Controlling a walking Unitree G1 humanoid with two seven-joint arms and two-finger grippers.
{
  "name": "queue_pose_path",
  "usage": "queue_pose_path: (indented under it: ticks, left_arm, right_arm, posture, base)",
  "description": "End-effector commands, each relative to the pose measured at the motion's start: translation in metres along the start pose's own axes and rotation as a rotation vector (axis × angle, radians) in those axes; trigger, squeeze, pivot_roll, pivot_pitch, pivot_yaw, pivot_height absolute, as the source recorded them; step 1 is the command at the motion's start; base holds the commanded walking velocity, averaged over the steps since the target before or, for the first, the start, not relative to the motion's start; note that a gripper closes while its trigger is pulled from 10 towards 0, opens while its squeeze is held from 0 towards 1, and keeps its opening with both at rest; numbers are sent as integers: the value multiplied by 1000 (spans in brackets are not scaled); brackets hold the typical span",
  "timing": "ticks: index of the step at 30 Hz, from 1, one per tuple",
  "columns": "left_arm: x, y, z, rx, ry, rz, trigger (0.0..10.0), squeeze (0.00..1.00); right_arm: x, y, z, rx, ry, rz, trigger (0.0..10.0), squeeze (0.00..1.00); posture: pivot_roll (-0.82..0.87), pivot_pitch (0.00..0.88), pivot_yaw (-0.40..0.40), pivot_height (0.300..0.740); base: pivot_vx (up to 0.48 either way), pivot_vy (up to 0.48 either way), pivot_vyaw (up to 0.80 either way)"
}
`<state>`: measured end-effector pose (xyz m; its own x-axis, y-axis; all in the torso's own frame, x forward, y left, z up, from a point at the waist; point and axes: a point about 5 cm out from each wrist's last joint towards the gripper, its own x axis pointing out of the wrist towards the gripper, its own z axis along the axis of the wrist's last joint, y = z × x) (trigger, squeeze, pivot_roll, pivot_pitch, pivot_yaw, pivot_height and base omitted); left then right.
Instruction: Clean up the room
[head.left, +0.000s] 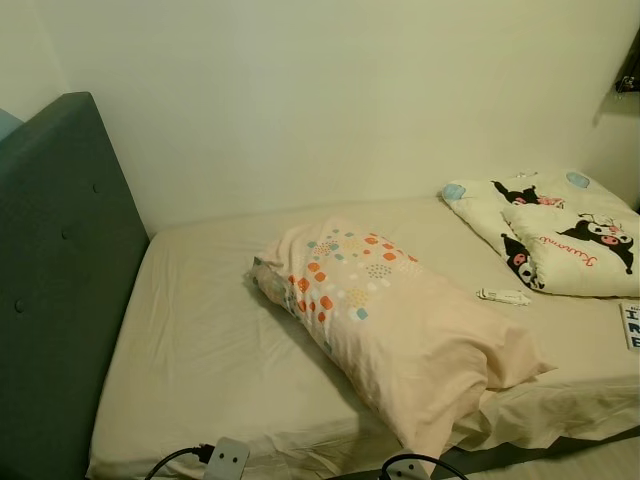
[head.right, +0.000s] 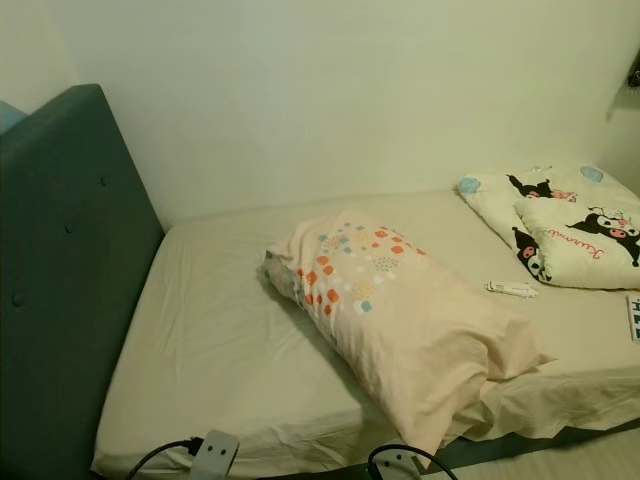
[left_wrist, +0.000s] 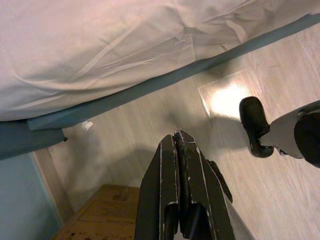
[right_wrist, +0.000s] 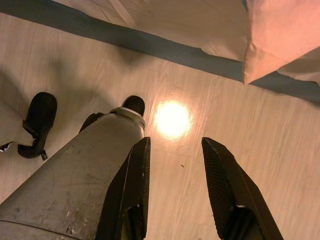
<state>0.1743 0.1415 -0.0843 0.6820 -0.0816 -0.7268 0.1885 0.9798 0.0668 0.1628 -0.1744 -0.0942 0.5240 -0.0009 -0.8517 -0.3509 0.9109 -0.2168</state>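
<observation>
A bed (head.left: 200, 350) with a cream sheet spreads across the head views, with a pale wall (head.left: 330, 90) behind it from 10 to 2 o'clock. A dark teal padded headboard (head.left: 55, 290) stands along the bed's side at 9 o'clock.

On the middle of the mattress lies a long peach pillow (head.left: 400, 330), set at a slant, its patterned end of orange and blue squares pointing toward 11 o'clock and its loose open end hanging over the bed's near edge at 5 o'clock. At 2 to 3 o'clock, well apart from it, a folded white blanket (head.left: 560, 235) printed with black cartoon figures rests by the far corner. Between the two, nearer the blanket, a small white wrapper-like item (head.left: 503, 296) lies on the sheet; what it is cannot be told. A printed card or box (head.left: 631, 325) shows partly at the 3 o'clock edge.

At 6 o'clock, in front of the bed's near edge, show white parts of the robot's own two arms with black cables.

The left end effector (left_wrist: 176, 145) hangs low over a pale wood floor (left_wrist: 150, 130) beside the bed frame, its two black fingers pressed together with nothing between them. The right end effector (right_wrist: 175, 165) also hangs over the floor below the pillow's corner, fingers spread apart and holding nothing.
</observation>
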Motion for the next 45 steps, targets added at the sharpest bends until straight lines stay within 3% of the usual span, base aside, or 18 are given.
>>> queue_pose_path:
  ticks: [1, 15, 45]
  left_arm:
    - [-1, 3, -3, 10, -3, -1, 10000, 0]
    - [-1, 0, -2, 8, -2, -31, 10000, 0]
    - [0, 3, -1, 37, -4, 25, 10000, 0]
  right_arm:
    - [0, 3, -2, -4, 7, 7, 10000, 0]
    - [0, 1, 1, -32, -3, 7, 10000, 0]
    - [0, 0, 3, -75, -13, 15, 10000, 0]
  posture:
    - [-56, 0, 9, 727]
    - [-61, 0, 5, 727]
    - [-56, 0, 1, 727]
  base:
    - [0, 0, 0]
    - [0, 0, 0]
    - [0, 0, 0]
